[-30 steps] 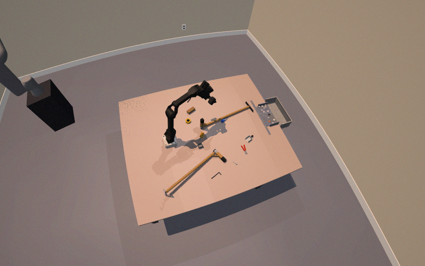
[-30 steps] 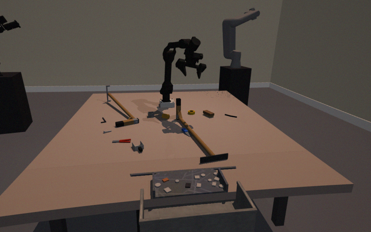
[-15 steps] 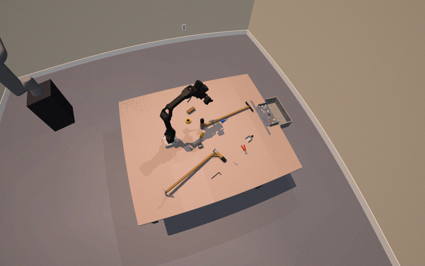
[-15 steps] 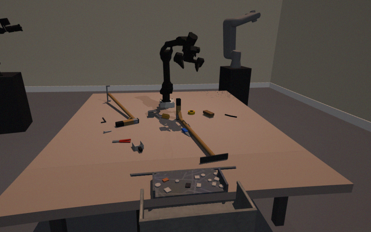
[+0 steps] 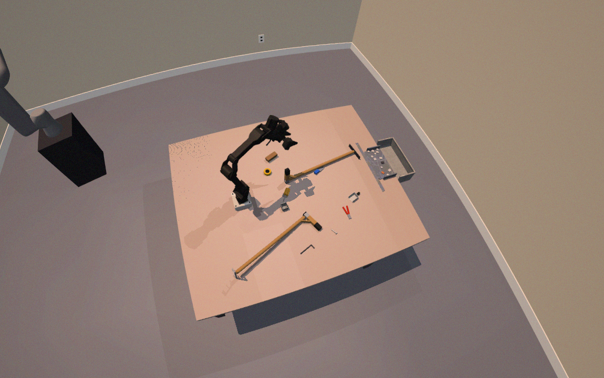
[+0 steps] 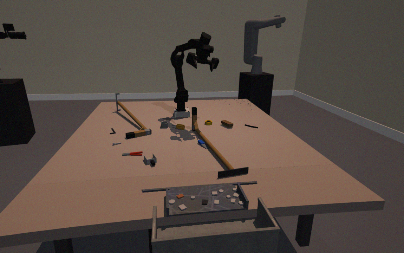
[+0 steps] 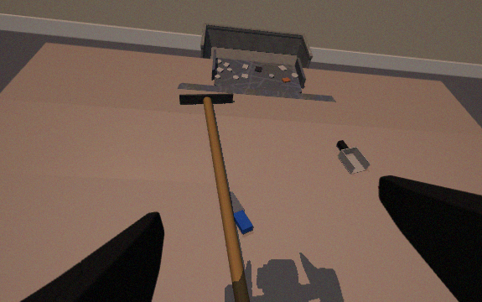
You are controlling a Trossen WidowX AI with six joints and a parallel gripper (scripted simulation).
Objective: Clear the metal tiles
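A long wooden-handled scraper (image 5: pixel 325 163) (image 6: pixel 216 151) (image 7: pixel 220 168) with a wide dark blade lies on the table, its blade near the plate and its black-topped upright grip toward the arm base. My gripper (image 5: pixel 290 135) (image 6: pixel 204 68) (image 7: pixel 271 204) is open and empty, high above the table. The steel plate (image 6: pixel 192 206) (image 7: pixel 261 85) holds several scattered pale tiles, an orange tile (image 6: pixel 180 195) (image 7: pixel 286 80) and a dark tile (image 6: pixel 204 201) (image 7: pixel 258 69). The catch box (image 5: pixel 394 157) (image 6: pixel 216 242) (image 7: pixel 257 38) sits at the plate's far end, beyond the table edge; its floor is partly hidden.
A second long tool (image 5: pixel 271 244) (image 6: pixel 131 116) with a metal head lies across the table. A blue-handled putty knife (image 5: pixel 317 171) (image 6: pixel 201 142) (image 7: pixel 243 221) lies beside the scraper's handle. A small scoop (image 5: pixel 353 197) (image 7: pixel 353 160), red-handled pliers (image 6: pixel 136 153), a brown block (image 6: pixel 227 123) and yellow ring (image 5: pixel 267 171) lie around.
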